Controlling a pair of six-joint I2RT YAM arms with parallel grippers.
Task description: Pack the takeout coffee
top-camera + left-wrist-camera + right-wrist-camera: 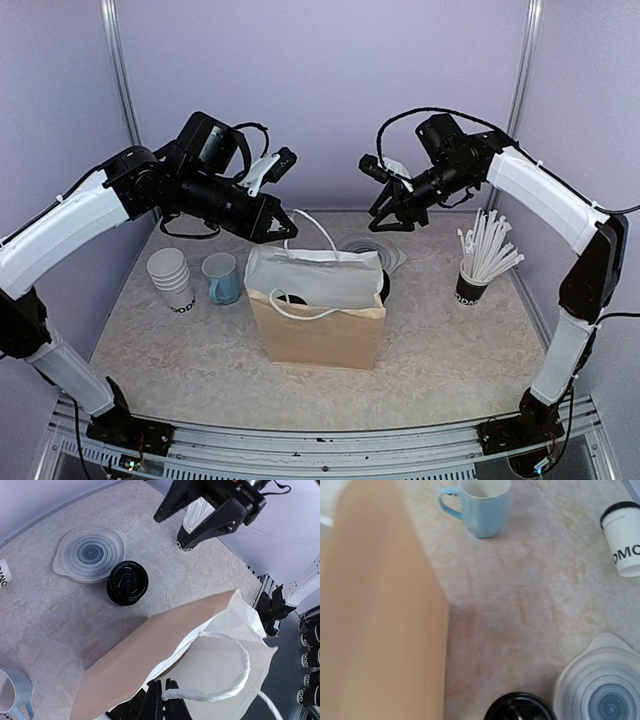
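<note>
Seen from above, the left gripper [282, 232] is closed at the top edge of the paper bag [320, 325], while the right gripper [390, 222] hangs spread and empty over the table [450, 350]. A stack of black lids stands just behind the bag's right side.

Left wrist view: the closed fingers [162, 702] pinch the white cord handle [244, 662]; the stack of black lids [127, 582] sits just beside a swirled plate [90, 554].

Right wrist view: bag wall at left, light-blue mug [482, 505] beyond, and the lids at the bottom edge.

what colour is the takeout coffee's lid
Black.
</note>
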